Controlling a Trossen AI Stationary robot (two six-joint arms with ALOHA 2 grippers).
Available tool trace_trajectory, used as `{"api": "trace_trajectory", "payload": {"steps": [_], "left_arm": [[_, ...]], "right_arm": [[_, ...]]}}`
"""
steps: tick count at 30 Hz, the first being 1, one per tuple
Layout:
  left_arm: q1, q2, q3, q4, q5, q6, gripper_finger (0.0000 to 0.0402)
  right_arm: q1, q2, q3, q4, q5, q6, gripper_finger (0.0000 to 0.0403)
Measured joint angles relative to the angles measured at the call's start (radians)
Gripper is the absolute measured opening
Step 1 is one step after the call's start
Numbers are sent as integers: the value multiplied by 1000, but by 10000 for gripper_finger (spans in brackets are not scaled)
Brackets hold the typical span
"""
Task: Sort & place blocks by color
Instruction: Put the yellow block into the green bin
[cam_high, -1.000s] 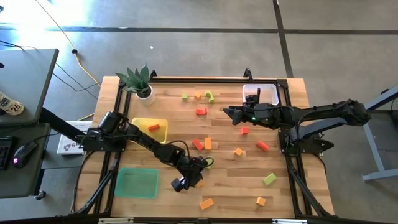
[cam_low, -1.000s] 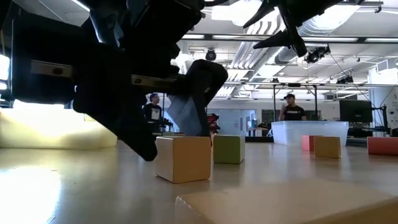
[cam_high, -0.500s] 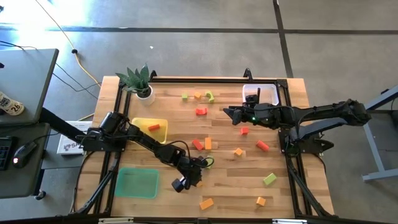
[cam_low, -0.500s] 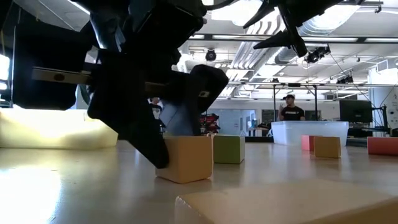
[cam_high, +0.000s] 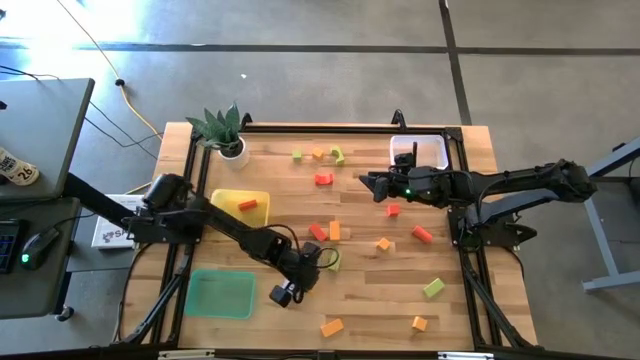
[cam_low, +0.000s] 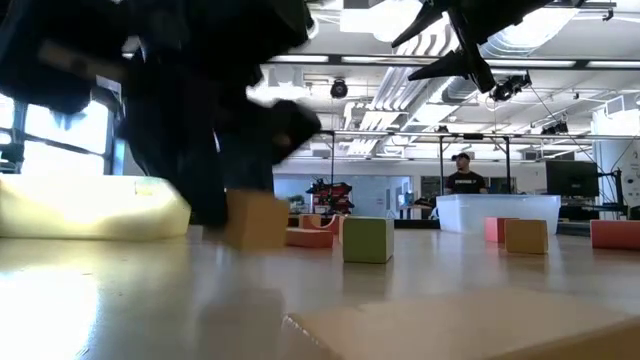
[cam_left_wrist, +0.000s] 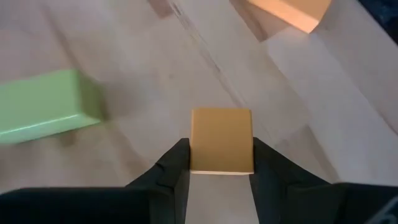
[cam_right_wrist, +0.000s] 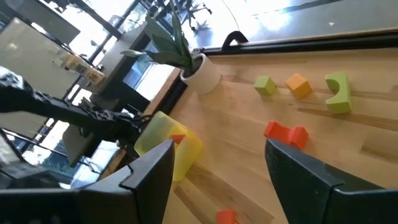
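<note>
from where i stand the sorting has barely begun. the yellow tray (cam_high: 240, 208) has one red block (cam_high: 248, 204) lying in it, the green tray (cam_high: 220, 294) near the front edge looks bare, and the clear tray (cam_high: 420, 152) at the far right corner i can't read for contents. most of the blocks are loose on the tabletop (cam_high: 350, 300): a green and orange cluster (cam_high: 318, 154) near the far edge, a red piece (cam_high: 323, 179) just below it, red and orange ones (cam_high: 326, 232) in the middle, and an orange brick (cam_high: 332, 326), an orange cube (cam_high: 419, 322) and a light green one (cam_high: 433, 288) toward the front.

the left hand (cam_left_wrist: 220, 163) is pinching an orange cube (cam_left_wrist: 221, 140) between its two fingers, just in front of the middle group and near the green tray's corner; in the low view the cube seems lifted just clear of the wood. a light green block (cam_left_wrist: 43, 111) lies close beside it.

the right hand (cam_high: 364, 181) hangs spread and empty above the far middle of the tabletop, beside the clear tray.

room to move looks fair to me: bare wood lies between the left hand and both nearer trays. the potted plant (cam_high: 224, 130) stands at the far left corner, just beyond the yellow tray, and a black frame (cam_high: 470, 270) rims the sides.
</note>
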Motion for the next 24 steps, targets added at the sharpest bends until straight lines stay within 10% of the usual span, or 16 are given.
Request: {"api": "trace_trajectory", "payload": {"steps": [24], "left_arm": [[-350, -458, -10, -779, -272, -634, 102]], "right_arm": [[0, 0, 0, -101, -8, 26, 238]]}}
